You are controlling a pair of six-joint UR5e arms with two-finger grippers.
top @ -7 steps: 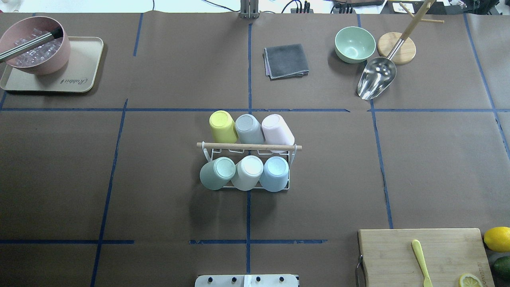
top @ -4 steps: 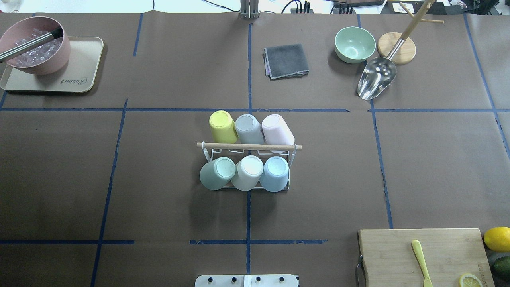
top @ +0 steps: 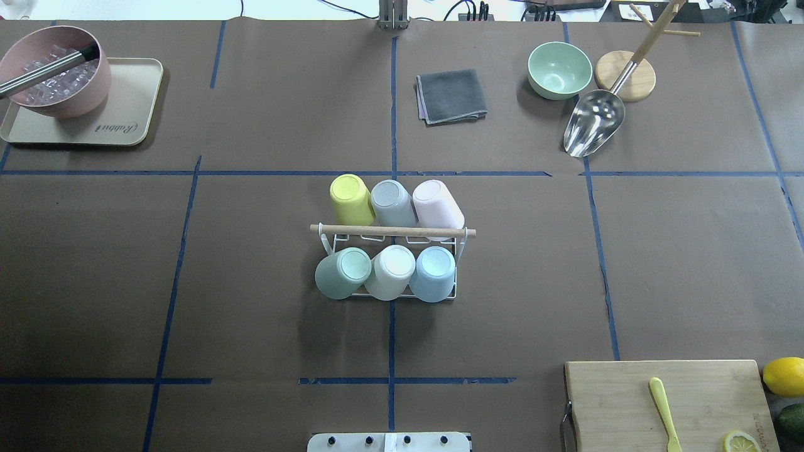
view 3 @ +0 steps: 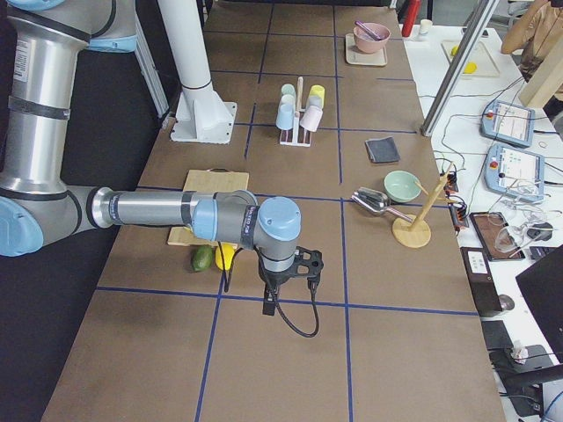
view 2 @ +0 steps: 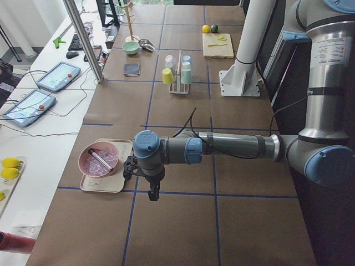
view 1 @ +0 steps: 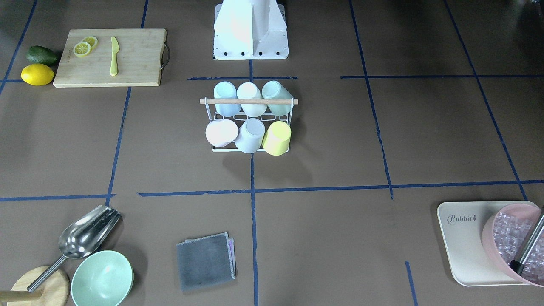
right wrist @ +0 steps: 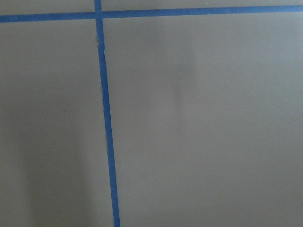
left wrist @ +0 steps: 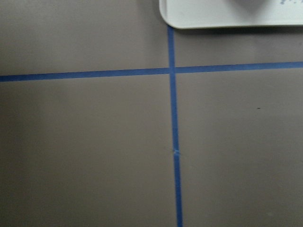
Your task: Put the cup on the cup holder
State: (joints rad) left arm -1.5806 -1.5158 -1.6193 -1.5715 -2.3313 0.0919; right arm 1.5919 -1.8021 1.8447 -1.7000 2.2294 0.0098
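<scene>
Grippers unreadable
The left gripper (view 2: 151, 191) and right gripper (view 3: 267, 303) show only sidelong, finger gap untellable; the tray (left wrist: 227, 14) beside the left gripper is cropped at the top.

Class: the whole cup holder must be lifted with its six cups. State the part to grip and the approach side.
Probably the wooden rod handle, mid-length, from straight above, gripping across it: it lies level atop the cup holder, exposed between the two cup rows.
</scene>
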